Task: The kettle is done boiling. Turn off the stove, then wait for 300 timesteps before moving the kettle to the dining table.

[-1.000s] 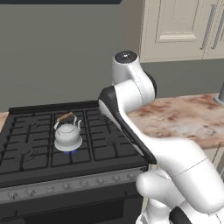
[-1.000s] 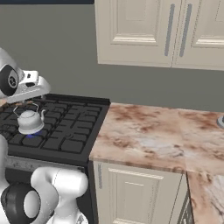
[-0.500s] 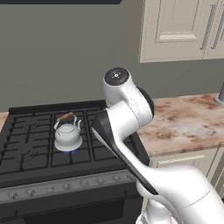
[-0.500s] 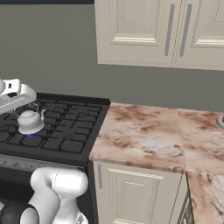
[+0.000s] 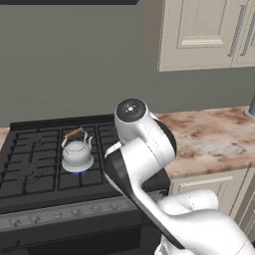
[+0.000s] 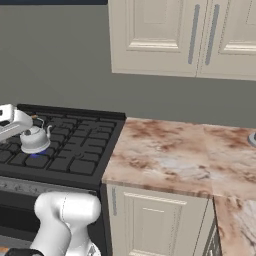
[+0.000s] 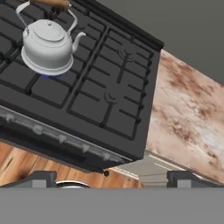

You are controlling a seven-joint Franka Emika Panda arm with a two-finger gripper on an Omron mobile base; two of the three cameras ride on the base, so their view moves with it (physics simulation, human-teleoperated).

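Note:
The silver kettle (image 5: 77,152) (image 6: 34,140) (image 7: 47,42) stands upright on a grate at the middle left of the black stove (image 5: 35,182) (image 6: 75,150) (image 7: 109,98), and a small blue flame (image 5: 77,172) shows under it. Along the stove's front runs the grey knob strip (image 5: 60,216) (image 7: 61,138). My gripper (image 7: 113,179) hangs open above the stove's front right corner, its two fingertips (image 7: 41,178) wide apart with nothing between them. It is well clear of the kettle, which lies to the upper left in the hand view. The dining table is out of view.
A marbled counter (image 5: 214,134) (image 6: 170,155) (image 7: 192,109) over cream cabinets (image 6: 155,225) adjoins the stove on the right. Cream wall cabinets (image 5: 204,35) (image 6: 180,35) hang above it. My bent arm (image 5: 139,149) fills the space before the stove's right half. Wooden floor (image 7: 22,164) shows below the stove front.
The arm has folded down and to the left, bringing its elbow lower and the hand down over the stove's front. The kettle has not moved.

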